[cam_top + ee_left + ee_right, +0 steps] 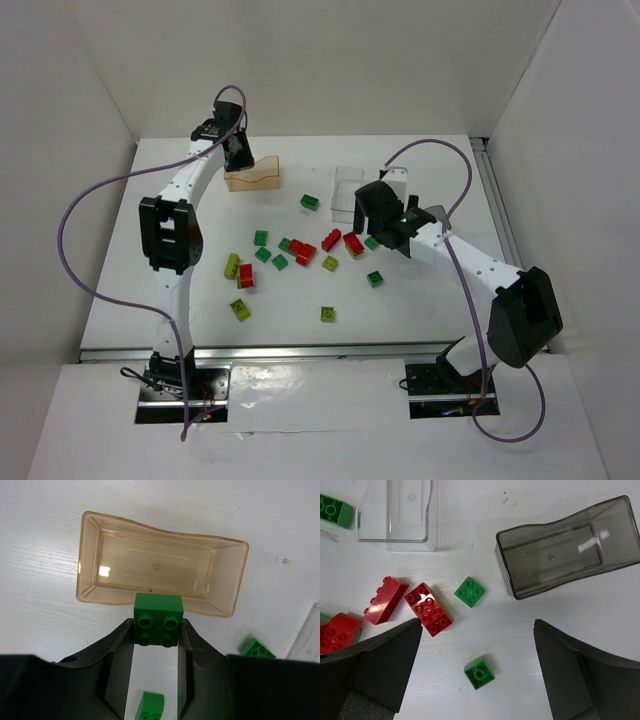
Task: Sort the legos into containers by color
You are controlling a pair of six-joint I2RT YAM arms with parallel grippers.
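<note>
My left gripper (157, 630) is shut on a dark green lego (158, 619), studs toward the camera, just at the near rim of the tan container (230, 580). That tray looks bare inside. In the top view the left gripper (238, 150) hangs beside the tan container (252, 178). My right gripper (477, 625) is open, nothing between its fingers, above an upturned green lego (479, 673). Around it lie a green lego (470, 591), red legos (428, 608), the clear container (395, 546) and the smoky grey container (506, 565).
Loose red, green and yellow-green bricks are scattered mid-table (302, 250), with yellow-green ones (240, 309) nearer the front. One green brick (310, 202) lies between the tan and clear trays. White walls enclose the table.
</note>
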